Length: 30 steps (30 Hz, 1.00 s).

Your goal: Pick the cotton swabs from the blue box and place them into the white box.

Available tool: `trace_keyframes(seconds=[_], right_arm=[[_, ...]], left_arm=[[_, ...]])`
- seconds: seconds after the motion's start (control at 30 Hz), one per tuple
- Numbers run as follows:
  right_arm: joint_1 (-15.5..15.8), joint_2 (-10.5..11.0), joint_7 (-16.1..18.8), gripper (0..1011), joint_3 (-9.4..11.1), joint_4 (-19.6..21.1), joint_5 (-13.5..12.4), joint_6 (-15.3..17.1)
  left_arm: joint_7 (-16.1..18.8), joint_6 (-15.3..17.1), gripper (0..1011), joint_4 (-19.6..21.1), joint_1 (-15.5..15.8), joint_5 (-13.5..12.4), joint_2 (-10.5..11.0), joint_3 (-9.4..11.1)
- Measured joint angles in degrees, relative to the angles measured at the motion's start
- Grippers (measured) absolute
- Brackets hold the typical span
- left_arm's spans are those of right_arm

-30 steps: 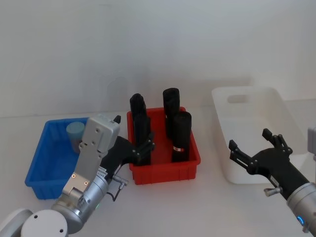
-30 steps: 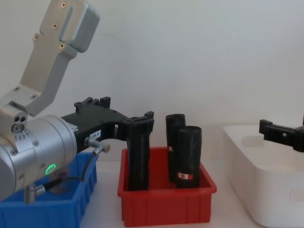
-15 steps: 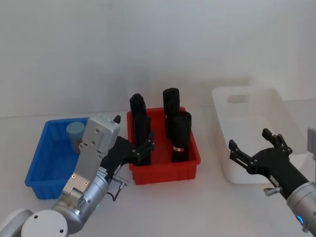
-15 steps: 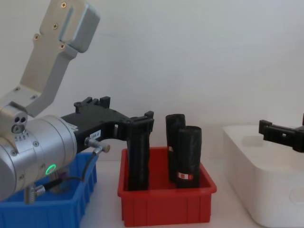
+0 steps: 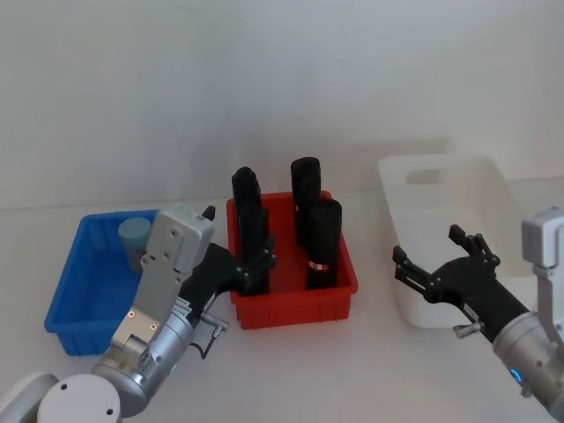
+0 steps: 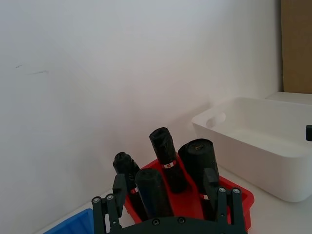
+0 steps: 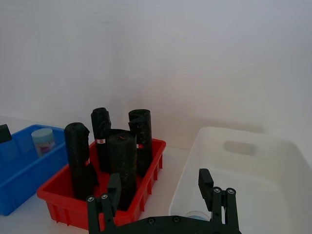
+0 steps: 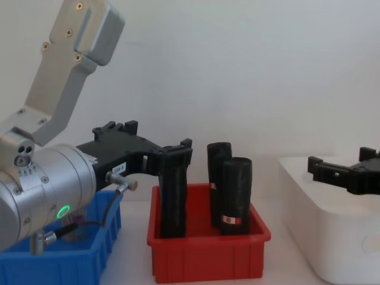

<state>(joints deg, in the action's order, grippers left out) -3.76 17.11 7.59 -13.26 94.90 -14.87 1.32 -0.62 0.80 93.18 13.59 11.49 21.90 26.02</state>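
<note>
Cotton swabs (image 5: pixel 135 236): one jar, clear-sided with a pale blue cap, upright in the far right part of the blue box (image 5: pixel 88 295), close to its back wall. No other contents seen on the bare floor of that box; right end hidden behind the left arm.

Just right of the blue box, a red bin (image 5: pixel 295 308) on the tabletop (image 5: pixel 352 370). Inside it, four black rolls (image 5: pixel 323 229), all upright, set two in front and two behind; red-white labels visible on at least three of them.

Farther right, well apart from the blue box, the white box (image 5: pixel 458 198), oval handle hole in its far wall. Low inside it, in the right wrist view, a small pale blue round shape (image 7: pixel 196 215), mostly hidden behind the tool; cannot tell what it is.

Count: one jar in blue, four rolls in red, three containers in a row.

Left tool (image 6: pixel 165 178): fingers spread wide, gripping nothing, hovering at the near left corner of the red bin, level with the tops of the rolls, front left roll just beyond the fingertips.

Right tool (image 5: pixel 427 244): fingers likewise wide apart, empty, held above the near left corner of the white box, pointing toward the red bin.
</note>
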Motion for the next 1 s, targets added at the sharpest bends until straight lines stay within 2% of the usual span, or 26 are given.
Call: trace_keyframes(seconds=[0.57,1.0], right_arm=[[-10.6,-5.4,7.4,1002,-1.9,-14.3,4.3,-2.1],[-18.7,-9.5,11.3,1002,-3.2,-26.4,6.2,-4.3]], left_arm=[[0.0,0.0,1004,0.0,0.0,0.0,0.0,0.0],[0.0,0.0,1004,0.0,0.0,0.0,0.0,0.0]])
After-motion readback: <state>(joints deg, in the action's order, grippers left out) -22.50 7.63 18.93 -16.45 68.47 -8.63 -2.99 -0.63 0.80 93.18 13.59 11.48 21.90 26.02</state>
